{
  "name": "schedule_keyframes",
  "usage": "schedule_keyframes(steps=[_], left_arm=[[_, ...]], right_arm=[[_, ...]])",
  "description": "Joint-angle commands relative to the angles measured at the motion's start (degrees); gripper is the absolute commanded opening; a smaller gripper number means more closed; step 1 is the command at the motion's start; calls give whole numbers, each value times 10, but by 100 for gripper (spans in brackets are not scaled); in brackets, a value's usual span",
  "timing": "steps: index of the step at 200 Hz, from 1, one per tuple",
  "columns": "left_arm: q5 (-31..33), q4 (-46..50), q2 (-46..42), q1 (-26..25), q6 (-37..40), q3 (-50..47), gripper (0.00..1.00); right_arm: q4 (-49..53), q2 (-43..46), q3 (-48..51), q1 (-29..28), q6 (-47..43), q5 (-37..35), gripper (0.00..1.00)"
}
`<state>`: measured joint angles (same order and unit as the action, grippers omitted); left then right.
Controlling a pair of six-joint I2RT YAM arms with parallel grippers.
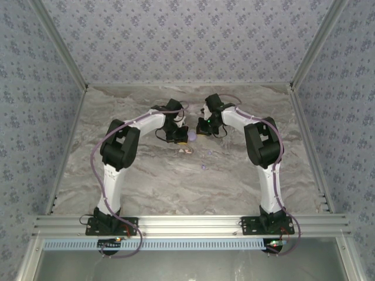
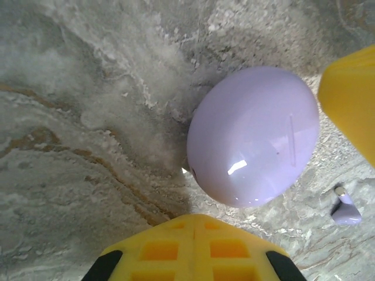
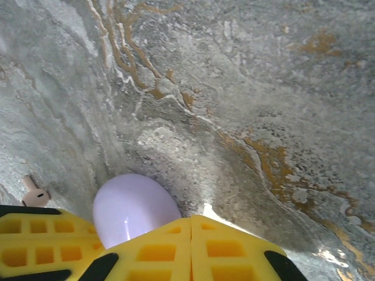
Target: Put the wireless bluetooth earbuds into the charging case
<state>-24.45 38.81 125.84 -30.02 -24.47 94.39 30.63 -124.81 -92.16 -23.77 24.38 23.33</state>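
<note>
Wireless bluetooth earbuds (image 2: 345,211) lie loose on the marble-patterned table (image 1: 146,181), outside the charging case (image 2: 253,136).

Top external view: both arms reach inward to the middle of the table. The left gripper (image 1: 177,136) and the right gripper (image 1: 202,126) face each other with the lilac case between them. A small pinkish piece (image 1: 185,150) lies just on the near side of the case, and a tiny lilac speck (image 1: 203,167) lies nearer the arm bases. Both are too small in this view to identify.

Left wrist view: the left gripper's two yellow fingers (image 2: 161,252) are pressed together along a central seam, with nothing between them. Their tips stand just short of the case, a glossy oval lying on the table with its lid closed. A lilac earbud (image 2: 345,211) rests at lower right, near the case but apart from it. A yellow part of the right gripper meets the case's far edge at upper right; whether it touches cannot be told.

Right wrist view: the right gripper is likewise clenched on nothing, and its tips overlap the near edge of the case. The left gripper stands just beside the case at lower left. A pinkish-white earbud (image 3: 34,194) lies on the table just beyond it, apart from the case.
</note>
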Motion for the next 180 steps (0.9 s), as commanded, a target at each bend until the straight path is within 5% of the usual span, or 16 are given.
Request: schedule_keyframes(steps=[1, 75, 180], left_arm=[[-4, 4, -40, 12, -6, 5, 5], [4, 13, -8, 43, -2, 66, 3], [-1, 13, 48, 34, -2, 99, 4]], right_arm=[[24, 21, 11, 0, -10, -14, 9], [-10, 58, 84, -9, -4, 11, 9], [-24, 28, 65, -17, 21, 16, 9]])
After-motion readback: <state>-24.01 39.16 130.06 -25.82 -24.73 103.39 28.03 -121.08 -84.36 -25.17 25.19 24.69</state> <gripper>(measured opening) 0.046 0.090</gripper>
